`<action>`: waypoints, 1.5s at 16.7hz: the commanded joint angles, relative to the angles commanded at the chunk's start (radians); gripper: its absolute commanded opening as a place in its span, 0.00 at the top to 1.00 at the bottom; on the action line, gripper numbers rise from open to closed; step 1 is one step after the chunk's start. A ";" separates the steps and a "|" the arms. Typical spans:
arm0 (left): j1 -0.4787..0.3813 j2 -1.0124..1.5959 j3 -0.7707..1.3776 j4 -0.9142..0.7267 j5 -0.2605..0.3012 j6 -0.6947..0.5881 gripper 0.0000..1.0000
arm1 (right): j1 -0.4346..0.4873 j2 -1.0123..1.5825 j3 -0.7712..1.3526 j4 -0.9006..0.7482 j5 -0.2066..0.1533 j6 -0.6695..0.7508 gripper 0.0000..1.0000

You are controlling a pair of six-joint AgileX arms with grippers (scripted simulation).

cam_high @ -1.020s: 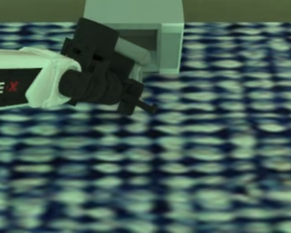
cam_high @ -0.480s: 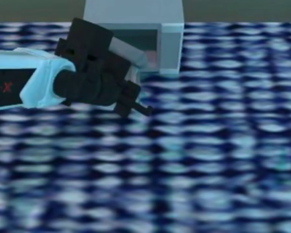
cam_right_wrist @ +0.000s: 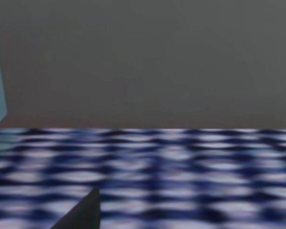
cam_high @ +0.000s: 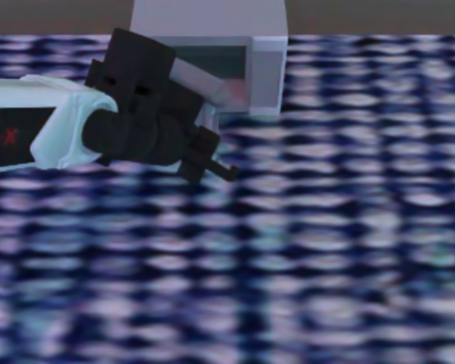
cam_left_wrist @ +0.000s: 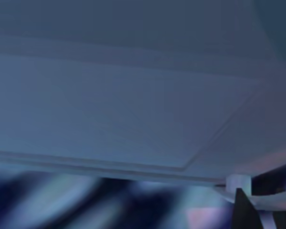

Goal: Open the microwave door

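microwave (cam_high: 212,19): top centre of the top view, at the table's (cam_high: 326,250) far edge.
microwave door (cam_high: 199,82): swung partly outward.
left gripper (cam_high: 211,155): at the door's free edge; finger state cannot be told.
right arm: outside the top view.

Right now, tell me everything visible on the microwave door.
The microwave door is a flat light-grey panel, swung partly open from the microwave at the table's far edge, so the dark cavity shows behind it. In the top view its free edge angles out towards the left gripper, whose black wrist covers its left part. The left wrist view shows a plain smooth face with a faint inset outline. Actual contact cannot be seen.
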 joint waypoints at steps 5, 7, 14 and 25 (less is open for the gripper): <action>0.000 0.000 0.000 0.000 0.000 0.000 1.00 | 0.000 0.000 0.000 0.000 0.000 0.000 0.00; 0.000 0.000 0.000 0.000 0.000 0.000 1.00 | 0.000 0.000 0.000 0.000 0.000 0.000 0.00; -0.008 0.001 0.000 -0.001 0.008 -0.006 1.00 | 0.000 0.000 0.000 0.000 0.000 0.000 0.00; 0.026 -0.018 -0.020 -0.008 0.050 0.060 1.00 | 0.000 0.000 0.000 0.000 0.000 0.000 0.00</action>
